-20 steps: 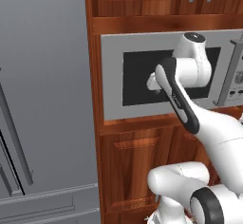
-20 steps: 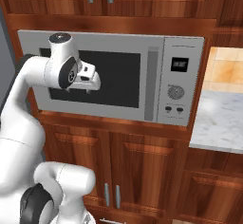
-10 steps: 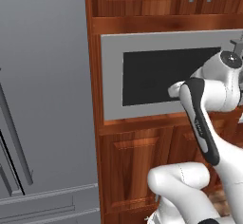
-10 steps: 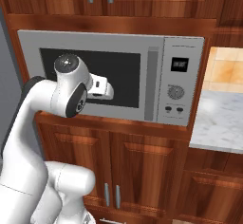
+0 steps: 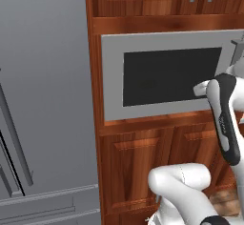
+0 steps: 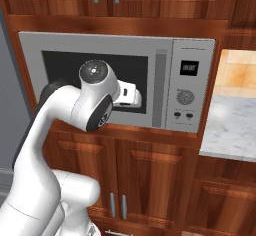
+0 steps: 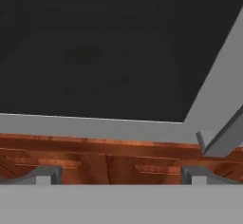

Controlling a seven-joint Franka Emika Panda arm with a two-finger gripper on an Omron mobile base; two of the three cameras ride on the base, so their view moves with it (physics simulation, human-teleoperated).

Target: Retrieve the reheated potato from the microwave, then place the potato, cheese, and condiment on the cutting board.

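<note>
- The microwave door is closed; behind its dark window only a faint oval at 11 o'clock, hard to identify.
- The gripper has its fingers wide apart, holding nothing, close before the door handle, cut off at 3 o'clock.

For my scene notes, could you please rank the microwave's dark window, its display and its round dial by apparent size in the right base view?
1. Dark window, by far the largest, though the arm covers part of it.
2. Display and round dial: these look about alike, so I would not rank them.
</note>
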